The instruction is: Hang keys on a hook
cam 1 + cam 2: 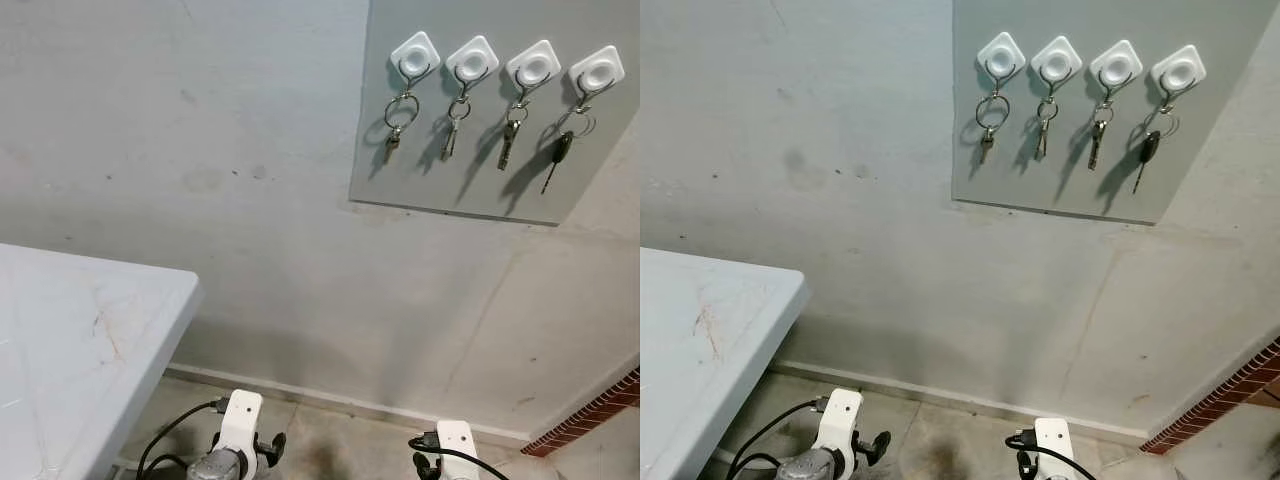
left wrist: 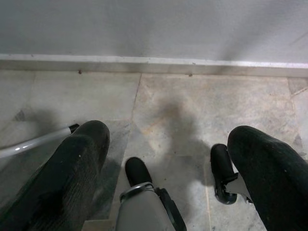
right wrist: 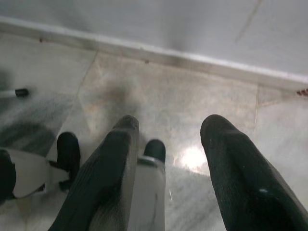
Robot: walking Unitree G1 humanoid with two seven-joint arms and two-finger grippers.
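From the head views, your four sets of keys [image 1: 400, 118] already hang on the white hooks [image 1: 415, 55] in the upper right; they look light, hard and jangly, best pinched by the ring, with no readable writing. In the wrist views, left gripper [image 2: 168, 159] and right gripper [image 3: 168, 159] fingers stand apart, empty, over the floor [image 2: 192, 106].

Head cameras face the wall's key board [image 1: 470, 110] (seen from above); wrist cameras look down at floor tiles [image 2: 192, 110] nearby.

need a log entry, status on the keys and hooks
Left gripper and right gripper open, empty, low over floor. Four hooks each hold keys. Nothing in the way.
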